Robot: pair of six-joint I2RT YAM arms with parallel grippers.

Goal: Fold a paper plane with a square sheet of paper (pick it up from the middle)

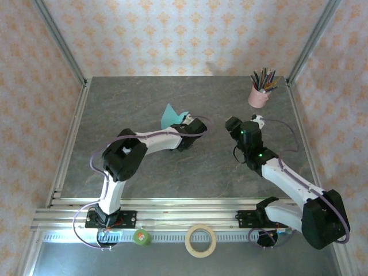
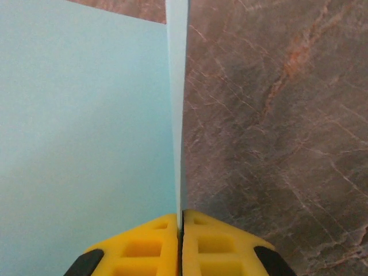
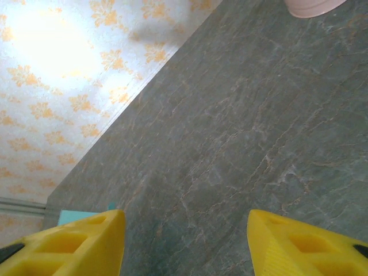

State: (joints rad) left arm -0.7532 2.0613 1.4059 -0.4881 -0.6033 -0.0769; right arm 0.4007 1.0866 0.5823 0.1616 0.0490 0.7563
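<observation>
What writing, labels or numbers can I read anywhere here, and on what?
None can be read.
The turquoise sheet of paper pinched in the left gripper is blank.
The pink pencil cup and the tape roll show no print.
Any label on the small green object is too small to read.

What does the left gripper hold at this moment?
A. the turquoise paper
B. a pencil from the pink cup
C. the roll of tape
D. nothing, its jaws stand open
A: in the left wrist view the left gripper is shut on the turquoise paper, with a thin fold of it pinched between the closed jaws.
</observation>
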